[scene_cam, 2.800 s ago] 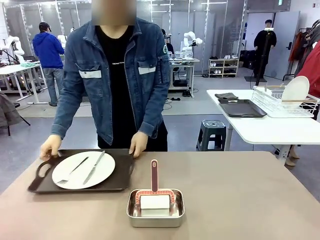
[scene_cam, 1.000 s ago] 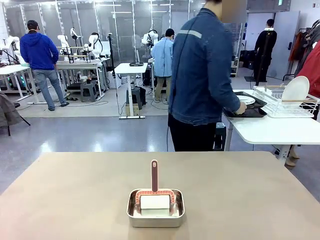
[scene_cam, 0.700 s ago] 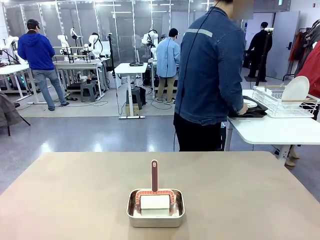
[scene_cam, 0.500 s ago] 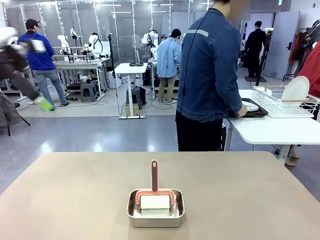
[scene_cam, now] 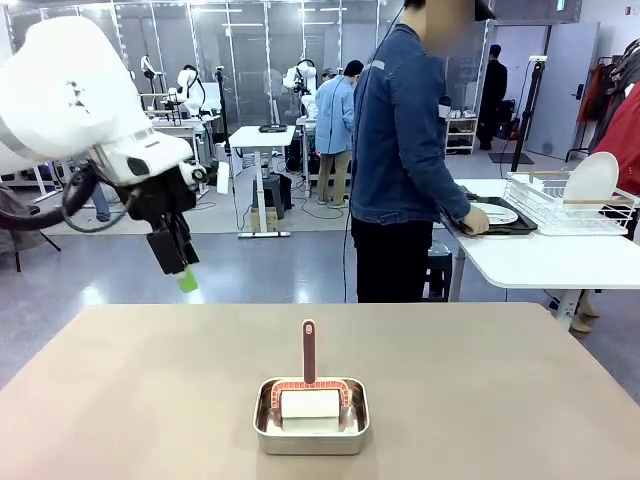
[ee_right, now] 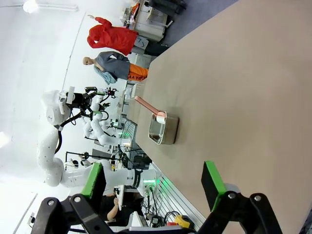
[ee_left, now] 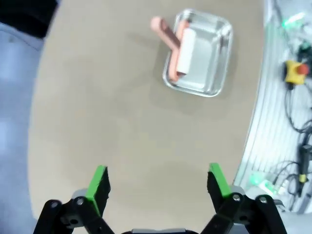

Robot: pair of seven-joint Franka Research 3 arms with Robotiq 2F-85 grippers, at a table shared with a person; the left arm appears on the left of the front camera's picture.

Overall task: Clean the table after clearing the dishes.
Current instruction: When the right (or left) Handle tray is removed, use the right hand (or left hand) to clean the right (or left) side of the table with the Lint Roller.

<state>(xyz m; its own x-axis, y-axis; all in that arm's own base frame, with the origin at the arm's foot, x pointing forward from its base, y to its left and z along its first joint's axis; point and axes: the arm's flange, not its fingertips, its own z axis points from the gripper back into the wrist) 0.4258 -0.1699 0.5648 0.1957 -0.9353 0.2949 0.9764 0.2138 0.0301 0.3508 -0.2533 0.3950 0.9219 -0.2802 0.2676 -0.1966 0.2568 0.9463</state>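
Desk (ee_left: 97, 97) spreads below the left hand (ee_left: 158, 178), its fingers wide apart and holding nothing; the steel pan (ee_left: 212, 73) lies ahead of it. The right hand (ee_right: 153, 180) gapes empty too. Dishes (scene_cam: 497, 212) sit far beyond both, on the white desk (scene_cam: 540, 258).

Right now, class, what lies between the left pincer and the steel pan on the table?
Nothing: in the left wrist view, the stretch of table from the open left pincer to the steel pan is bare.
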